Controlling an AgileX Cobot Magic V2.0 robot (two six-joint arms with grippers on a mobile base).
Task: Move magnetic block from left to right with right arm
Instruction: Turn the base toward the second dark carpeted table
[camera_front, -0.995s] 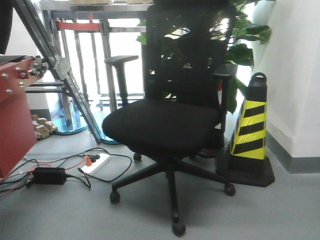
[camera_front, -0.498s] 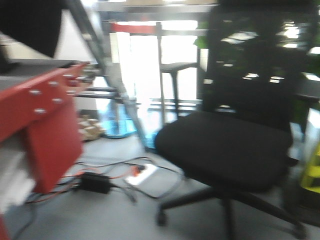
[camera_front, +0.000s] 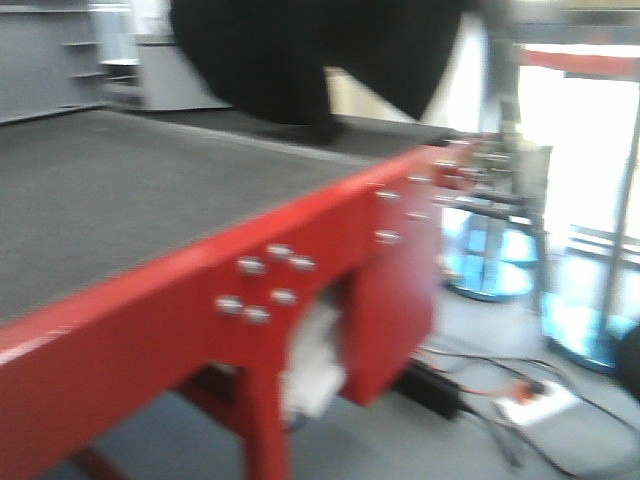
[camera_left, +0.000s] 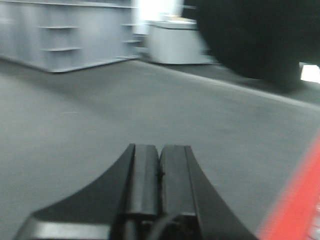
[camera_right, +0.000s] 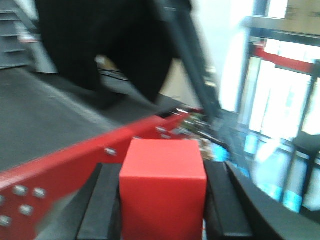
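My right pincer (camera_right: 164, 210): clamped on the magnetic block (camera_right: 163, 175), near the counter (camera_right: 40, 115). My left pincer (camera_left: 160, 172): closed, empty, above it.

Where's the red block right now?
Right wrist view, bottom centre: the magnetic block is clamped between the right gripper fingers, with the table's red edge behind it.

There is one block (camera_right: 163, 187). There are two grippers: the left gripper (camera_left: 159, 150) and the right gripper (camera_right: 164, 200). There is one bench (camera_front: 120, 335). Six bolts (camera_front: 283, 296) sit in one bunch on its side.
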